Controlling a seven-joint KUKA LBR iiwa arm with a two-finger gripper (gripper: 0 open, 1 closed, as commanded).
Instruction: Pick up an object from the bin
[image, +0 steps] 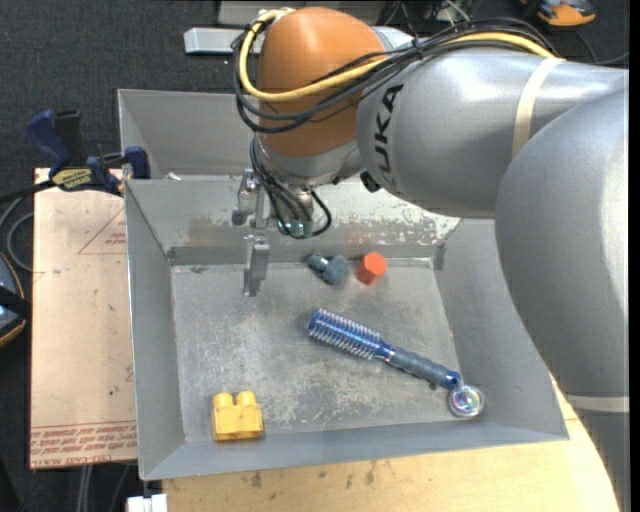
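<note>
Starting at the claw (253, 272): hanging under the round orange cover (310, 80) of the big grey arm (500, 130), low over a bare patch of the grey metal bin (150, 300), close to the far wall. Cannot tell whether open or closed. Cannot make out anything gripped in it.

Nearest to the claw, on the arm's side of it: a small blue-grey rounded knob (328, 267). Near, but not touching. Just past that, on the same side: a small orange-red block (372, 266), beside the knob with a thin gap between.

Further from the claw, toward the near wall and the arm's side: a long blue plastic hairbrush (380, 346), lying flat and slanted, bristle end closer to the claw, handle end pointing away. Right at the handle end: a small shiny see-through ball (465, 402). Touching or just beside, cannot tell which.

Also further off, straight toward the near wall from the claw: a yellow plastic brick with two bumps (237, 416), all alone, well apart from the rest.

Step in hand, at a guess: getting lined up, with nothing picked yet.

Next, most likely: slide sideways to sit right over one thing, go down around it, squeeze, then lift. Easiest pick, probably: the blue-grey knob, being closest. Worth minding the orange-red block next door and the far wall.
</note>
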